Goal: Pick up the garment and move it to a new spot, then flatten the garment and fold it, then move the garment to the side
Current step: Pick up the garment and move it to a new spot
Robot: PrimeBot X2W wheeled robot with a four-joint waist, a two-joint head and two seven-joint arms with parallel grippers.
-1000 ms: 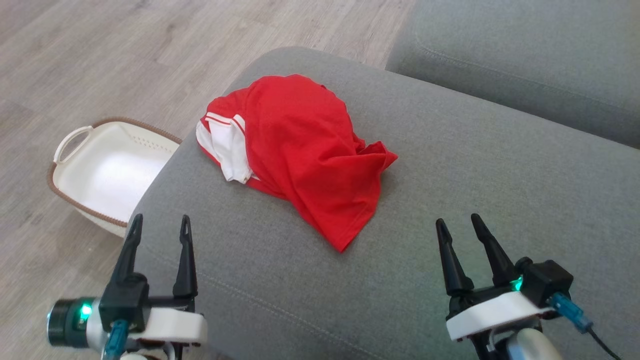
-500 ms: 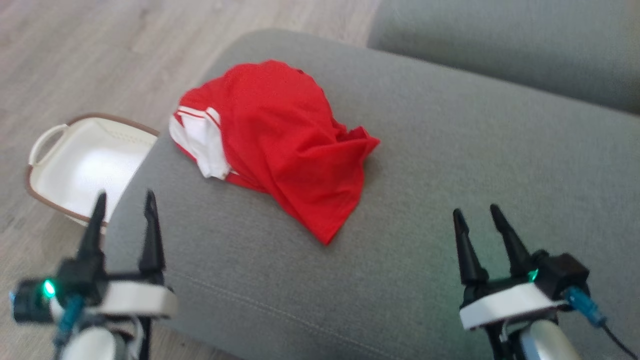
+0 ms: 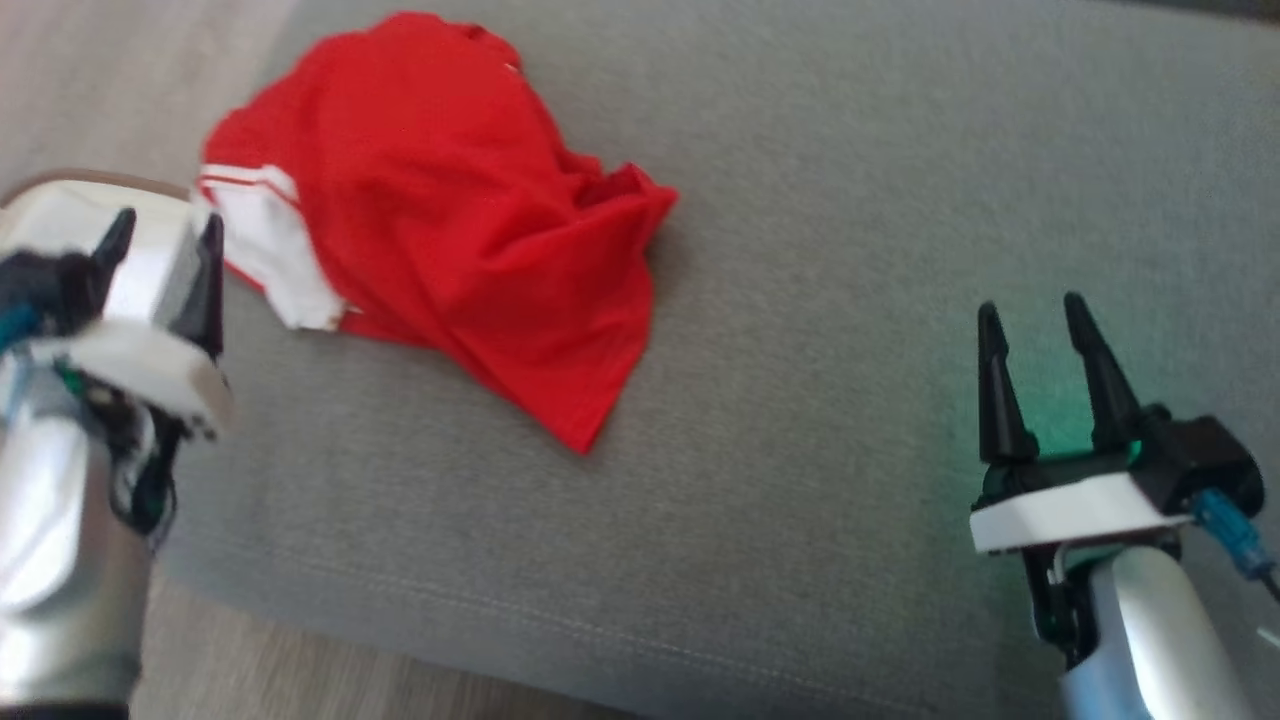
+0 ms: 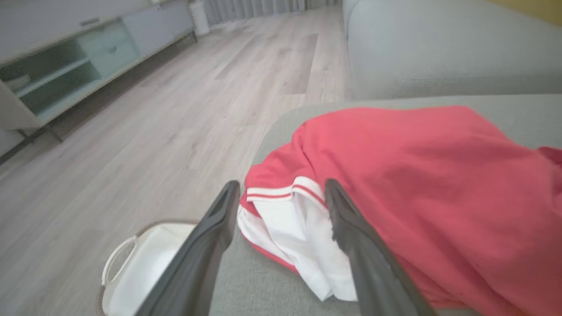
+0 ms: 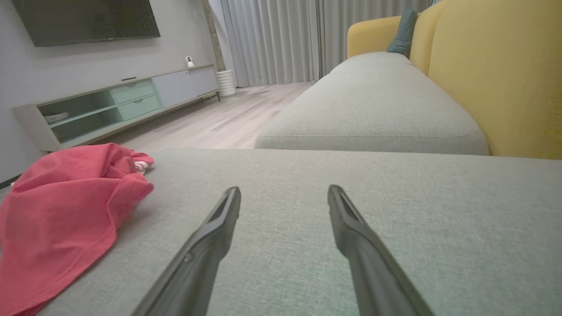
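Observation:
A crumpled red garment (image 3: pixel 450 220) with a white, red-striped sleeve (image 3: pixel 265 255) lies on the grey sofa cushion (image 3: pixel 850 250). My left gripper (image 3: pixel 165 235) hovers open just left of the sleeve, apart from it. In the left wrist view the white sleeve (image 4: pixel 298 232) shows between the open fingers (image 4: pixel 210 245) of my left gripper (image 4: pixel 283 188). My right gripper (image 3: pixel 1030 315) stands open over bare cushion, well to the right of the garment. In the right wrist view the garment (image 5: pixel 66 210) lies at the far left, away from my right gripper (image 5: pixel 284 191).
A white basket (image 4: pixel 145 267) with a brown rim stands on the wooden floor (image 4: pixel 153 131) beside the cushion's left edge. A second grey cushion (image 5: pixel 373 105) and a yellow sofa back (image 5: pixel 496 74) lie beyond. A low cabinet (image 5: pixel 109 105) lines the far wall.
The head camera has tilted down and shifted, so the garment sits higher and further left in the picture. My left gripper has moved down and come close to the white sleeve. Both grippers stay open.

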